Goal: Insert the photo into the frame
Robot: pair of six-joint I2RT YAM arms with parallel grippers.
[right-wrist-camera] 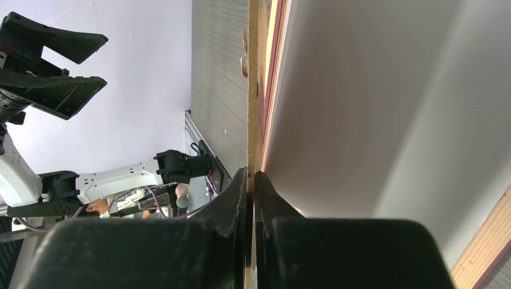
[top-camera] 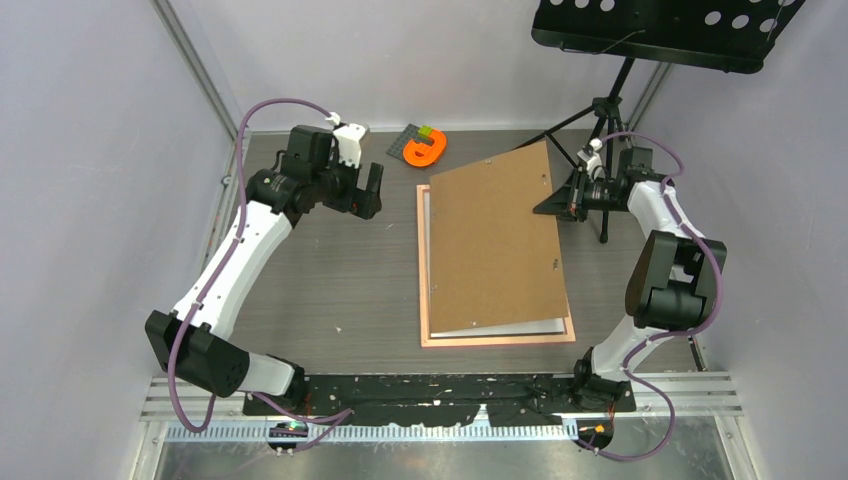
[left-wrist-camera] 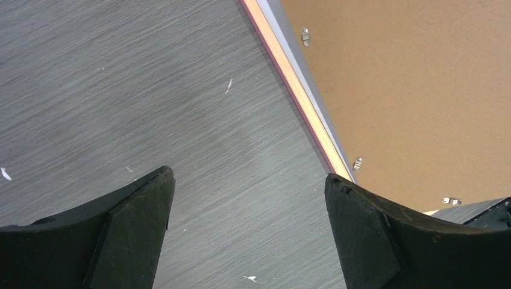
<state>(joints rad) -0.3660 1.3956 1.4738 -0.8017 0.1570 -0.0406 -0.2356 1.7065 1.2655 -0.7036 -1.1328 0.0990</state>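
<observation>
Judged well along: photo [top-camera: 500,327] seemingly in the frame [top-camera: 495,340] at picture centre under the skewed backing board [top-camera: 495,235], right gripper [right-wrist-camera: 251,174] clamped on its right edge, left gripper [left-wrist-camera: 248,176] spread empty upper left, board not yet seated.

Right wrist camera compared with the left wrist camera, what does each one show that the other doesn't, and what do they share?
Only the right wrist view shows the right gripper shut on the thin edge of the brown backing board, with the left gripper open in the background. Only the left wrist view shows that gripper's fingers up close, spread wide over the table, and the board's face from the front, with its small metal clips. Both show the board, the pink frame and the table.
</observation>
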